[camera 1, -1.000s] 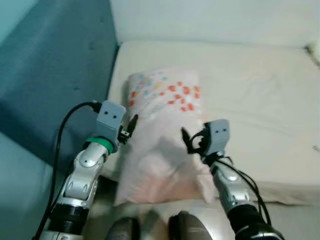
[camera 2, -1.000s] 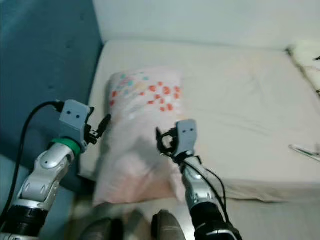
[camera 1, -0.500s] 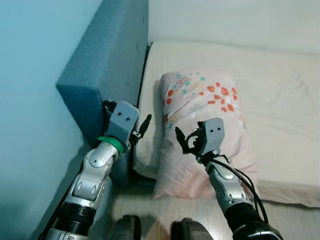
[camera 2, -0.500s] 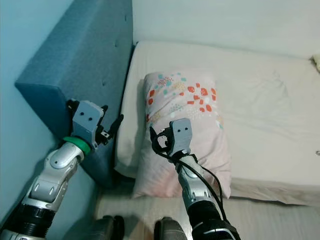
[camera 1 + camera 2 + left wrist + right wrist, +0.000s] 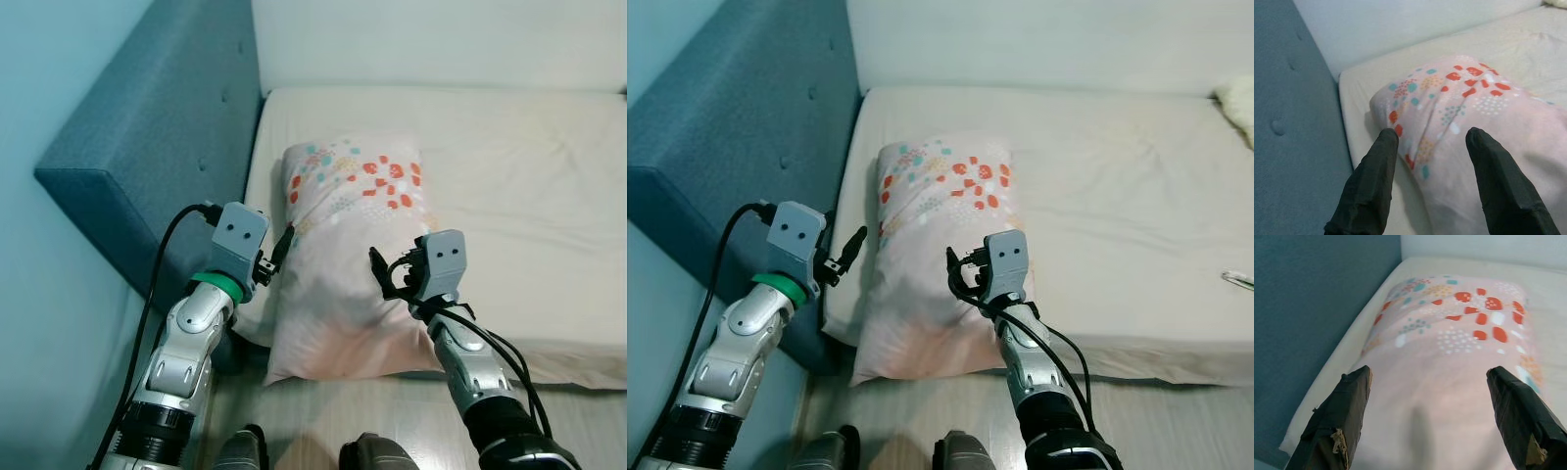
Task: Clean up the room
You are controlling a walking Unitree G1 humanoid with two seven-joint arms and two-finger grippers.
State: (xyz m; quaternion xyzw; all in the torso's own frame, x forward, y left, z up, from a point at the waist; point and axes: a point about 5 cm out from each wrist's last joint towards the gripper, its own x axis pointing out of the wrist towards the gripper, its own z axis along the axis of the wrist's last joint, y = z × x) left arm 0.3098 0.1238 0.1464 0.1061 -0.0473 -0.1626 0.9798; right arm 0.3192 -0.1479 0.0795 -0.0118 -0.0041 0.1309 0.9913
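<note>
We see the pillow (image 5: 348, 255) lying at the mattress (image 5: 529, 196) corner beside the headboard (image 5: 157, 147); our left gripper (image 5: 1432, 147) and right gripper (image 5: 1427, 401) hover over it, both spread wide, holding nothing.

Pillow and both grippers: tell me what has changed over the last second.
Mostly the head camera swung, so the whole scene shifted. The pillow lies where it was on the mattress beside the blue headboard. The left gripper and right gripper stay open, hovering at the pillow's near end, holding nothing.
</note>
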